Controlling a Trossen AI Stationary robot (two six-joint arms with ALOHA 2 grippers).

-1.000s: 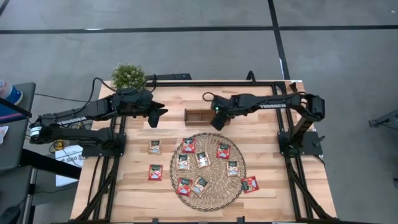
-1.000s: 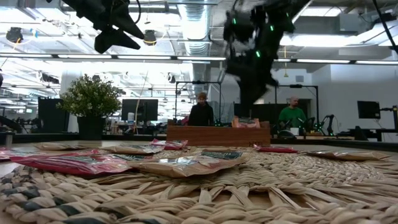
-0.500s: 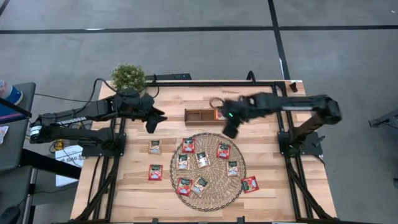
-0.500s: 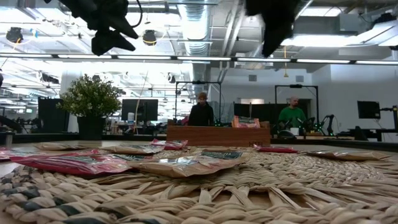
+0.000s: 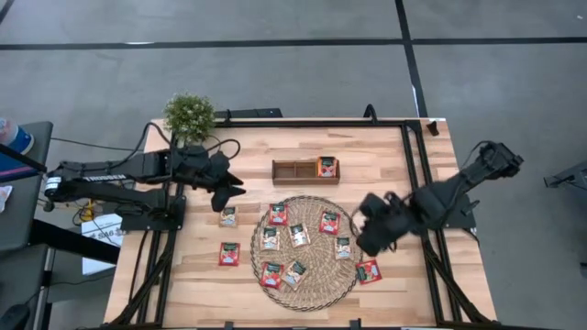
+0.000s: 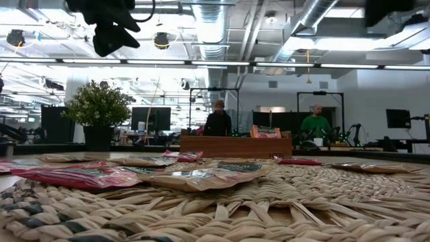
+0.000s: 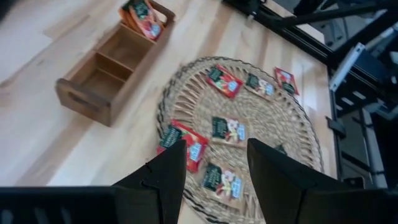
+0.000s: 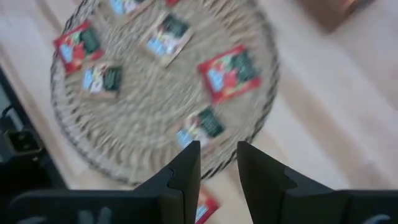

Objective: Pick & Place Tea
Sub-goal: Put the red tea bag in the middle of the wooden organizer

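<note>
Several red-orange and pale tea sachets lie flat on the round woven mat [image 5: 307, 240], among them one [image 5: 329, 222] near its right side. Two sachets [image 5: 228, 254] lie on the table left of the mat and one [image 5: 369, 271] lies at its near right. Another sachet [image 5: 326, 167] stands in the right compartment of the wooden tray [image 5: 293, 170], its top sticking above the tray's wall [image 6: 265, 132]. My right gripper [image 5: 370, 240] hangs open above the mat's right edge, and its wrist view shows nothing between the fingers [image 8: 217, 163]. My left gripper [image 5: 231, 191] is open, in the air left of the tray [image 7: 216, 165].
A potted plant [image 5: 189, 112] stands at the table's far left corner. Black frame rails [image 5: 417, 183] run along the table's left, right and far sides. Bare wood lies between the tray and the mat. People sit in the room beyond the table [image 6: 218, 121].
My right gripper has risen from the tray's right compartment and swung toward the table's near right, over the mat's right edge. A sachet now stands in that compartment. My left gripper has drifted a little toward the near edge.
</note>
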